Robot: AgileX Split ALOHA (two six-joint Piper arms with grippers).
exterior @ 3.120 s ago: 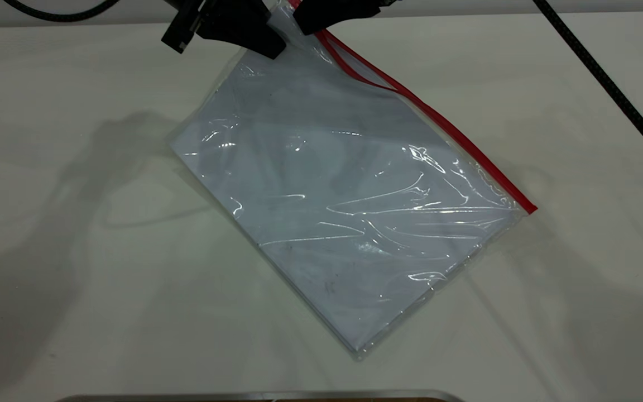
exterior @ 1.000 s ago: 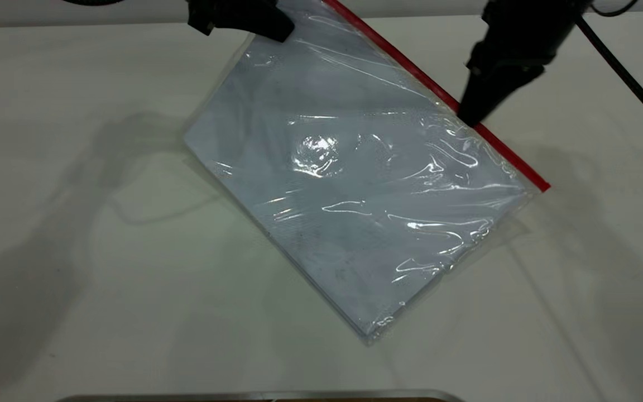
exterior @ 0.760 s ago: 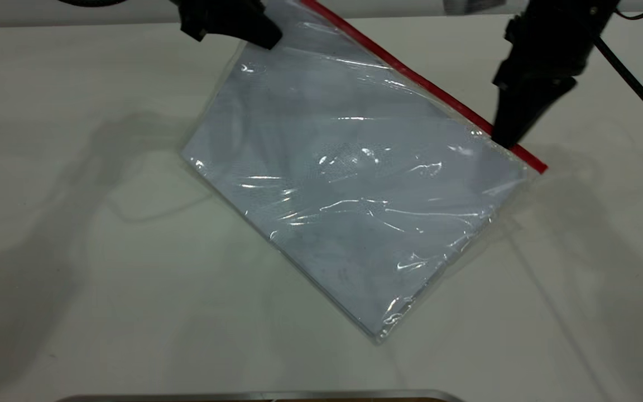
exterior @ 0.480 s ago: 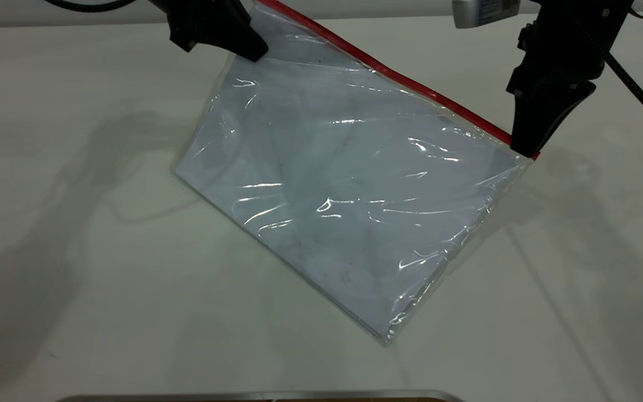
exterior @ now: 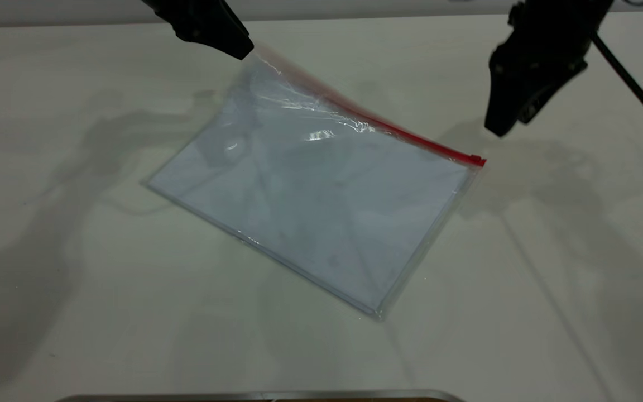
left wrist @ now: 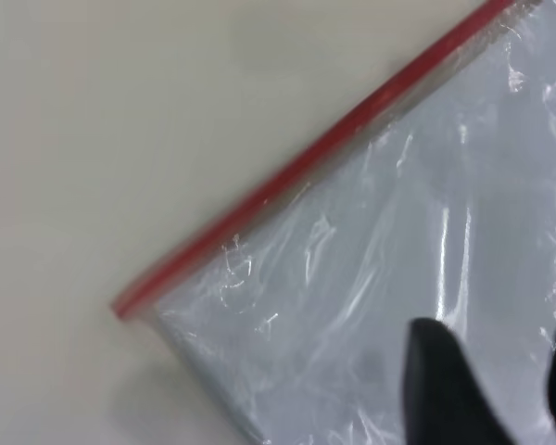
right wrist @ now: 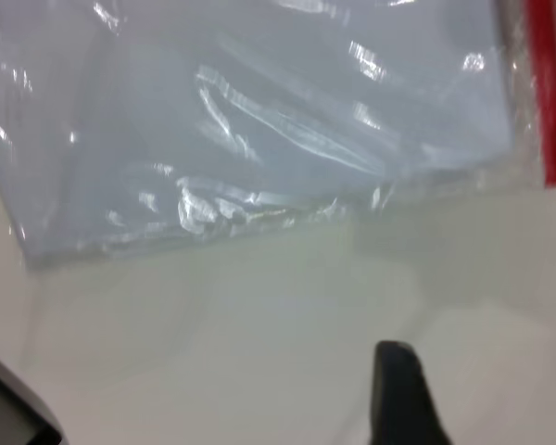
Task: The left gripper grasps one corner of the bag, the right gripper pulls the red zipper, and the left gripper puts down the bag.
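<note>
Bag (exterior: pixel 310 206), a flat clear pouch with a pale face, lies mostly on the white table (exterior: pixel 76 312), its one far corner dropping from the left gripper (exterior: pixel 240 51). From that gripper's jaws the pouch spreads away and downward; its long axis runs along the red zipper (exterior: pixel 399 134), slanting from the left jaws toward the right arm's side. The left gripper is opening and has let go of this corner: in the left wrist view one dark finger (left wrist: pixel 445 389) overlies the plastic just inside the red edge. The slider tab (exterior: pixel 476 161) sits at the far end of the red strip, so the zipper appears fully drawn.

The right gripper (exterior: pixel 499 127) hangs above the table, apart from the bag, with the slider end of the strip just below and inward of its tips. Its wrist view shows bare table between its finger (right wrist: pixel 398 389) and the pouch edge; its jaws are parted.

Judged remaining step: drawing the arms away. Neither arm touches the bag, so that move falls to both.
</note>
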